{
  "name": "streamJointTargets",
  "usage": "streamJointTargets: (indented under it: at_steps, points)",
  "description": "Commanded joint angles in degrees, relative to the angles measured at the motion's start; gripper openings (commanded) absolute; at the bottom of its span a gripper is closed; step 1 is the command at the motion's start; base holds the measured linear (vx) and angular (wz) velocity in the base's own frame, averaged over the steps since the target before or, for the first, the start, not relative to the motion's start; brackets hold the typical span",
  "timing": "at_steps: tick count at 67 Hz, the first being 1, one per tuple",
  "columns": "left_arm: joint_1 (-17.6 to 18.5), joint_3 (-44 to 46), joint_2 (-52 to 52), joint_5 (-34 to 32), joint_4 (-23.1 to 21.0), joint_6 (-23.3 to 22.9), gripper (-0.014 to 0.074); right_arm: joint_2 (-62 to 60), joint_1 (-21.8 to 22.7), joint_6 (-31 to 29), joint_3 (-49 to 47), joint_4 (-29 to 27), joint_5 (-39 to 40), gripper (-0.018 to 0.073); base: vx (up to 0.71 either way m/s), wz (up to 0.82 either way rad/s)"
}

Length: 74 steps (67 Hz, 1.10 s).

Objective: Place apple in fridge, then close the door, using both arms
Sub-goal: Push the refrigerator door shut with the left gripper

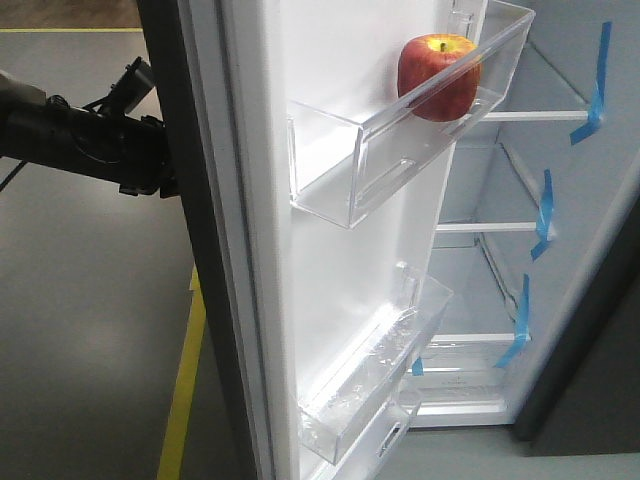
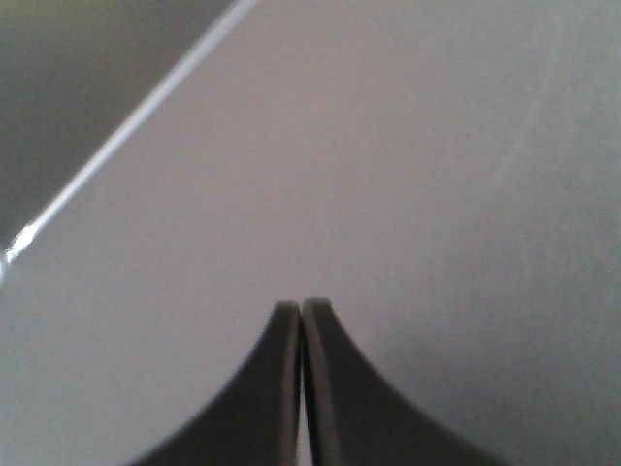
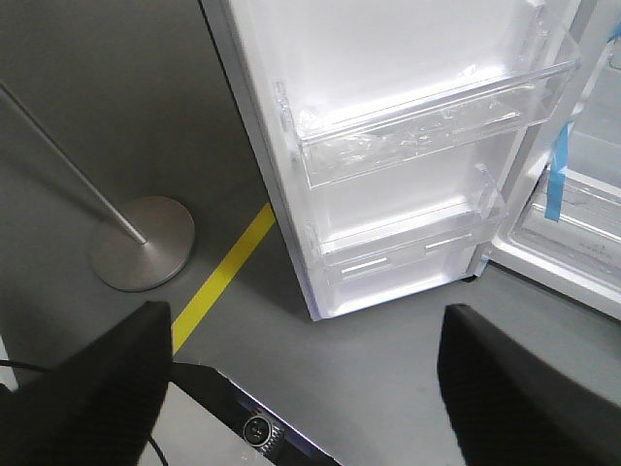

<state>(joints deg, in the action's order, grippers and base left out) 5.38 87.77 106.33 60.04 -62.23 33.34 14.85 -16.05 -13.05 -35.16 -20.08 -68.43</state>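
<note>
Red apple [image 1: 438,77], in upper bin [image 1: 345,175] of door [image 1: 340,290]. Door likely stiff, light-swinging; best pushed on outer face, far from hinge. Left jaws closed there; right jaws wide, empty.

Red apple [image 1: 438,78] with yellow patches; white-lined door [image 1: 335,250]; blue tape strips [image 1: 597,85]; yellow line [image 1: 185,390] on grey floor [image 1: 90,300].
</note>
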Motion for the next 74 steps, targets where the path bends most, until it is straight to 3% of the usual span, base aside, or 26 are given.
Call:
streamJointTargets:
  at_steps: [1, 15, 38, 61, 74]
  points:
    - [2.5, 1.8, -2.8, 1.5, -4.2, 0.5, -0.0006, 0.6, 0.0, -0.4, -1.2, -1.2, 3.0, 0.054, 0.0, 0.0]
    - [6.1, 1.8, -2.8, 3.0, -5.4, 1.3, -0.0006, 0.6, 0.0, -0.4, -1.2, -1.2, 3.0, 0.054, 0.0, 0.0]
    - [14.3, 1.8, -2.8, 2.9, -12.9, 6.9, -0.0006, 0.6, 0.0, -0.4, -1.2, -1.2, 3.0, 0.054, 0.0, 0.0]
    - [23.3, 1.8, -2.8, -4.9, -14.1, 9.5, -0.0006, 0.6, 0.0, -0.4, -1.2, -1.2, 3.0, 0.054, 0.0, 0.0]
    - [28.3, 1.8, -2.7, -12.8, -14.1, 11.5, -0.0006, 0.6, 0.0, -0.4, -1.2, -1.2, 3.0, 0.054, 0.0, 0.0]
